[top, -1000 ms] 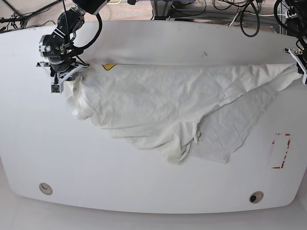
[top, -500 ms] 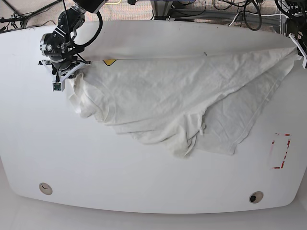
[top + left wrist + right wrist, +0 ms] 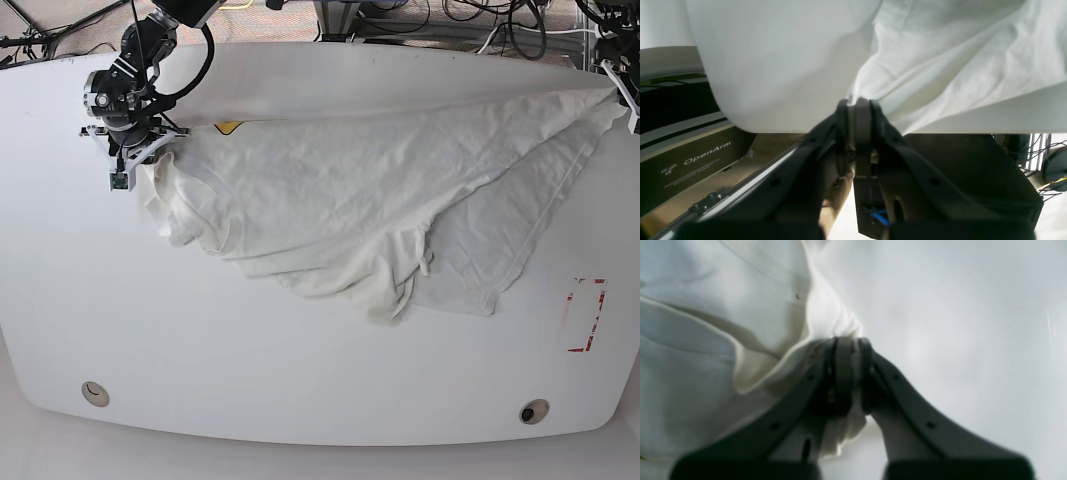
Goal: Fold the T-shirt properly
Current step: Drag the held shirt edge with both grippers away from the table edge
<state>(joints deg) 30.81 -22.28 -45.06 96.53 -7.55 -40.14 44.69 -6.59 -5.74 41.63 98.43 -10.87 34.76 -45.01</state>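
Observation:
The white, wrinkled T-shirt (image 3: 350, 190) lies stretched across the back half of the table, its lower folds bunched near the middle. A bit of yellow print (image 3: 229, 127) peeks out at its far edge. My right gripper (image 3: 148, 155) is at the shirt's left end, shut on a bunch of cloth; the right wrist view shows the jaws (image 3: 848, 341) pinching the fabric (image 3: 706, 323). My left gripper (image 3: 626, 98) is at the far right table edge, shut on the shirt's right corner; the left wrist view shows the closed gripper (image 3: 858, 103) holding the fabric (image 3: 957, 66).
The white table (image 3: 300, 380) has a red marked rectangle (image 3: 587, 315) at the right and two round holes (image 3: 95, 393) (image 3: 534, 411) near the front edge. Cables and stands crowd the floor behind the table (image 3: 480, 20).
The left gripper has pulled the shirt's right corner toward the far right edge, drawing the top edge taut. The right gripper shifted slightly toward the back with its end.

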